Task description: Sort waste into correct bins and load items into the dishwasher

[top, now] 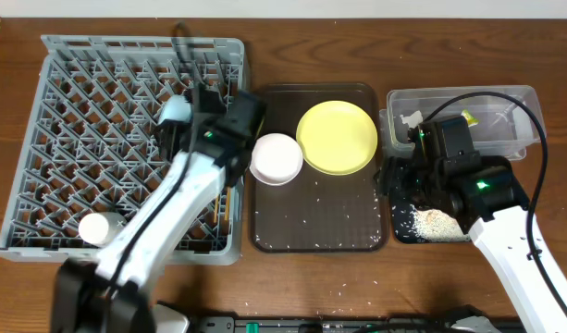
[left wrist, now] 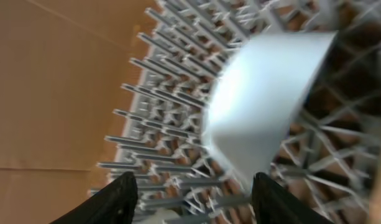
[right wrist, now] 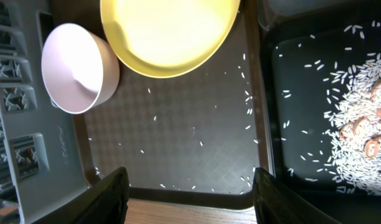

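The light blue bowl [top: 175, 109] lies tilted among the pegs of the grey dishwasher rack [top: 80, 120]. In the left wrist view the bowl [left wrist: 265, 99] is blurred, just ahead of my left gripper [left wrist: 193, 199], which is open and empty. My right gripper [right wrist: 193, 193] is open and empty above the middle of the right edge of the brown serving tray [right wrist: 196, 124]. The white bowl [top: 277, 157] and the yellow plate [top: 337, 137] sit on that tray among scattered rice grains. The black tray [top: 401, 231] holds a pile of rice [top: 437, 222]. Thin wooden chopsticks [top: 221, 205] stand in the rack's right side.
The clear tub [top: 505, 97] at the back right holds a snack wrapper [top: 470, 118] and something white [top: 411, 120]. A cable loops over the tub to my right arm. Some rice grains lie on the wooden table in front of the brown tray.
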Action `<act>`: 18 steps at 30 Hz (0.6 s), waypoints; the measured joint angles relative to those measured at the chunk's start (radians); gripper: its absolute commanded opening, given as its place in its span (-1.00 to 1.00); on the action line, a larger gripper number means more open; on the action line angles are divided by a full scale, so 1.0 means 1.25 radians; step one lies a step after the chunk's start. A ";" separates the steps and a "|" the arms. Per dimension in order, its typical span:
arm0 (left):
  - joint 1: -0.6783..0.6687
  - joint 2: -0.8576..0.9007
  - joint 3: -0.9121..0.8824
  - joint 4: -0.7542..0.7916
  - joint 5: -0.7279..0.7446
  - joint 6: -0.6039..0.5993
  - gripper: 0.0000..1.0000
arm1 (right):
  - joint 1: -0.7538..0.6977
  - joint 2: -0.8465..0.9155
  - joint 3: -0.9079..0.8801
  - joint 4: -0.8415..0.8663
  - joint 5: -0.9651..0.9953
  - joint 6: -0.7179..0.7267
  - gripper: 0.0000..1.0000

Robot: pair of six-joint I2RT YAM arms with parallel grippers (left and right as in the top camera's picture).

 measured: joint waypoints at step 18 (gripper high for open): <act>-0.127 -0.039 0.000 0.054 0.532 -0.034 0.08 | 0.000 0.000 0.000 -0.002 0.000 0.000 0.25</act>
